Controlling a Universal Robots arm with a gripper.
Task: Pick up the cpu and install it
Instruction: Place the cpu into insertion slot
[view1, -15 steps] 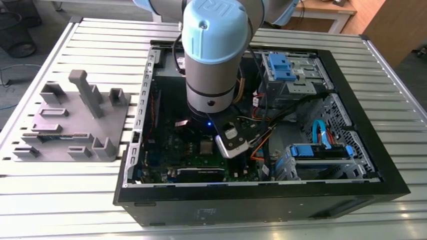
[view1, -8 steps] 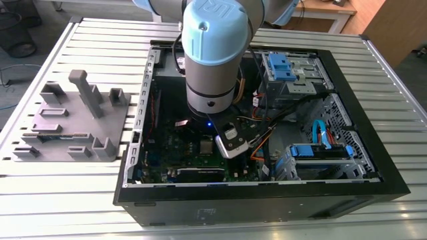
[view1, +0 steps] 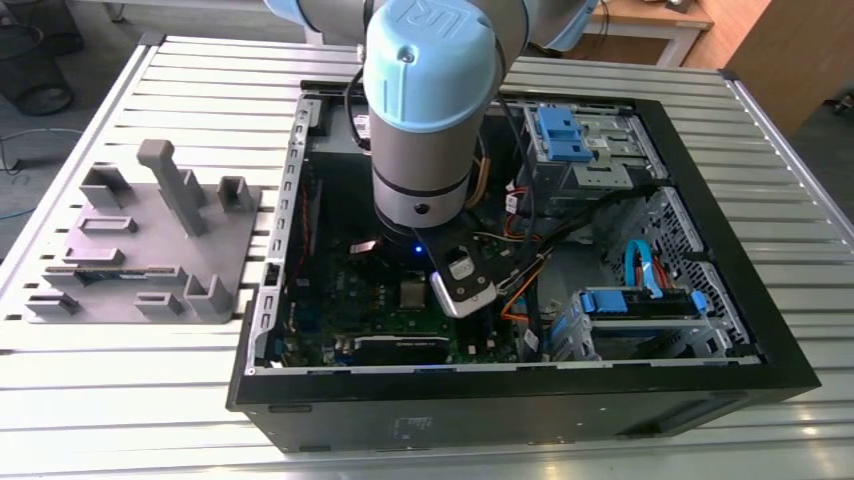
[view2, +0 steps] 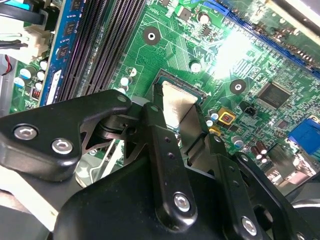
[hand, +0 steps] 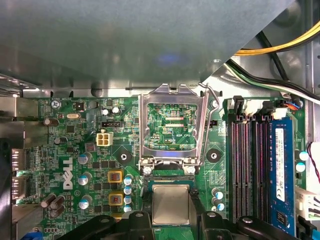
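Over on the exterior view's left, a grey block-studded tray (view1: 134, 250) lies on the slatted metal table (view1: 120, 400). One of its long slots seems to hold a thin greenish strip, though I can't make out what it is.

Next along is the open black computer case (view1: 534, 395), lying on its side with the green motherboard (view1: 334, 300) flat on its floor. The robot arm (view1: 427, 110) comes straight down into the case. Its gripper (view1: 451, 290) is low over the board, right at the cpu (view1: 414, 293), the small silver square near the middle of the board.

In both wrist views the cpu (view2: 180, 100) (hand: 171, 200) lies level inside the black socket, and the gripper straddles it on two opposite edges. Whether the jaws are pressing on the chip or standing just off it, I can't tell. The socket's metal load frame (hand: 172, 125) is swung open and lies flat just beyond the socket, with the green board showing through its window. Beside the socket run the long memory slots (hand: 245, 170), and a blue memory stick (hand: 281, 170) sits in one of them.

Toward the exterior view's right, the case holds drive cages with blue plastic brackets (view1: 558, 135). There are also some orange cables (view1: 518, 300), and a light blue cable (view1: 634, 265) loops by the lower drive bay (view1: 641, 305).
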